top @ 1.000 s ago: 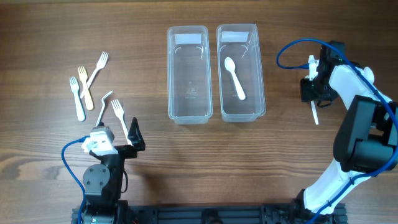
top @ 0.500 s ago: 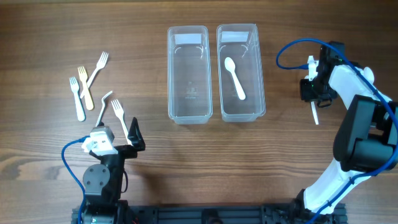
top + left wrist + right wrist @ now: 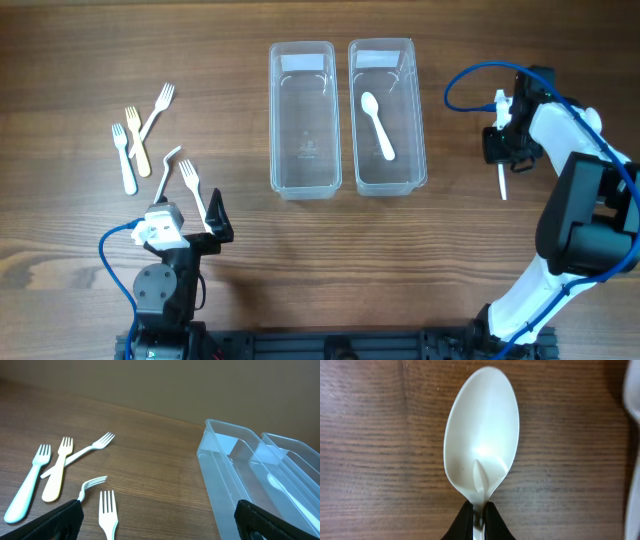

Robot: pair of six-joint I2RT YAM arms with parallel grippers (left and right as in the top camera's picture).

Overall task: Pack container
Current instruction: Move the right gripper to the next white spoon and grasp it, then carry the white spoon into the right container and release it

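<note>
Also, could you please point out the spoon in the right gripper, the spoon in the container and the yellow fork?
Gripped spoon (image 3: 482,450): right wrist view, centre of its bowl.
Spoon in container (image 3: 378,128): overhead view, on its handle.
Yellow fork (image 3: 51,487): left wrist view, lower part of its handle.

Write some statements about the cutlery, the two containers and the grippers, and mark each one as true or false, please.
1. The right container holds one white spoon. True.
2. The left container holds a fork. False: it is empty.
3. The fingers of the right gripper are shut on a second spoon. True.
4. The left gripper holds a fork. False: its fingers are open and hold nothing; the forks lie on the table.
5. A yellowish fork lies among the white ones. True.
</note>
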